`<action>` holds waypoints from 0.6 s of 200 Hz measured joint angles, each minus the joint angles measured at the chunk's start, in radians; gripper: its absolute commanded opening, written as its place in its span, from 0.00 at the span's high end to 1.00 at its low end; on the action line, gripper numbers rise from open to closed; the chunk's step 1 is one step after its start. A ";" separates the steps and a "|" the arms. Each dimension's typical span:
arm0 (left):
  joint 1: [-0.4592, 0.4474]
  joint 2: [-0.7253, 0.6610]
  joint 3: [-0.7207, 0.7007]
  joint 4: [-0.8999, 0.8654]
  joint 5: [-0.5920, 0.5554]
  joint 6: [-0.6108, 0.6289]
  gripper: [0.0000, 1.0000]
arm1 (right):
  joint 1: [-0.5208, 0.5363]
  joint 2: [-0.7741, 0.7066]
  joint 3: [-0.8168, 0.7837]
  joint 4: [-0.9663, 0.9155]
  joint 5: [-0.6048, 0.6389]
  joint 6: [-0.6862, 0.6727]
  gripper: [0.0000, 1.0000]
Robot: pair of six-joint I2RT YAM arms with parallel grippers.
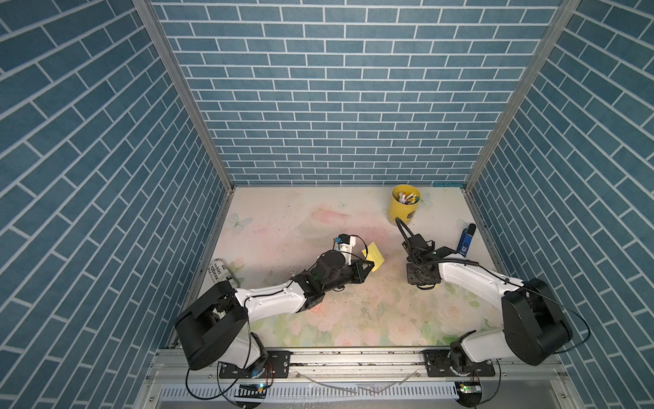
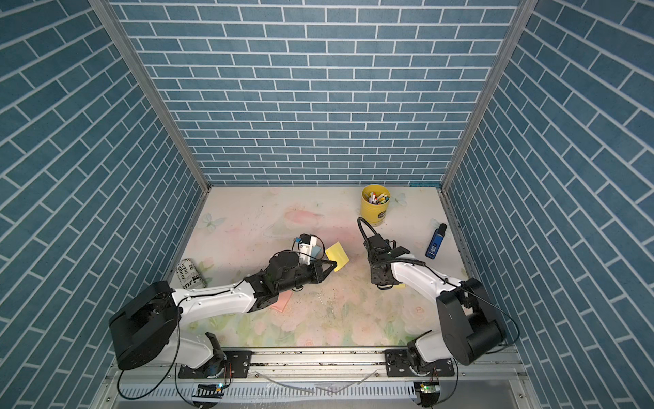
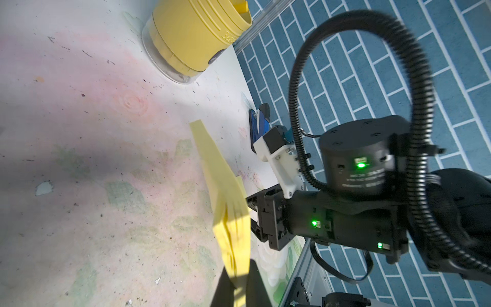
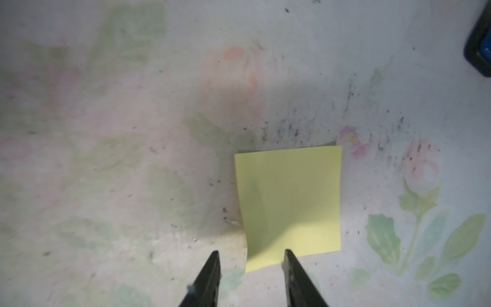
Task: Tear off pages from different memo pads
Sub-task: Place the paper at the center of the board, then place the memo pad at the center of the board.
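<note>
My left gripper [image 1: 371, 265] [image 2: 334, 263] [image 3: 240, 271] is shut on the yellow memo pad [image 1: 374, 257] [image 2: 338, 255] [image 3: 225, 191], holding it tilted above the table with its sheets fanning apart. A salmon pink memo pad [image 2: 281, 302] lies partly under the left arm. A bit of the light blue memo pad [image 2: 317, 252] shows behind the left wrist. My right gripper [image 1: 423, 279] [image 2: 382, 278] [image 4: 252, 252] points down at the table, open. A single yellow page [image 4: 289, 202] lies just ahead of its fingertips, one edge curled up. In both top views the gripper hides most of that page.
A yellow cup [image 1: 405, 203] [image 3: 191, 34] of crayons stands at the back right. A blue device [image 1: 465, 240] [image 2: 436, 240] lies near the right wall. A cylinder printed with black lettering [image 1: 221, 272] lies by the left wall. Walls close in three sides.
</note>
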 measured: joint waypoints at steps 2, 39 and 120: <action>0.000 0.000 0.000 0.000 0.000 0.001 1.00 | -0.001 -0.011 0.000 0.000 -0.011 -0.001 0.56; 0.000 0.011 -0.007 0.063 -0.011 0.021 1.00 | -0.029 -0.248 -0.002 0.015 -0.237 0.020 0.57; -0.055 0.171 -0.023 0.352 -0.116 -0.055 1.00 | -0.103 -0.368 -0.343 0.790 -0.780 0.589 0.52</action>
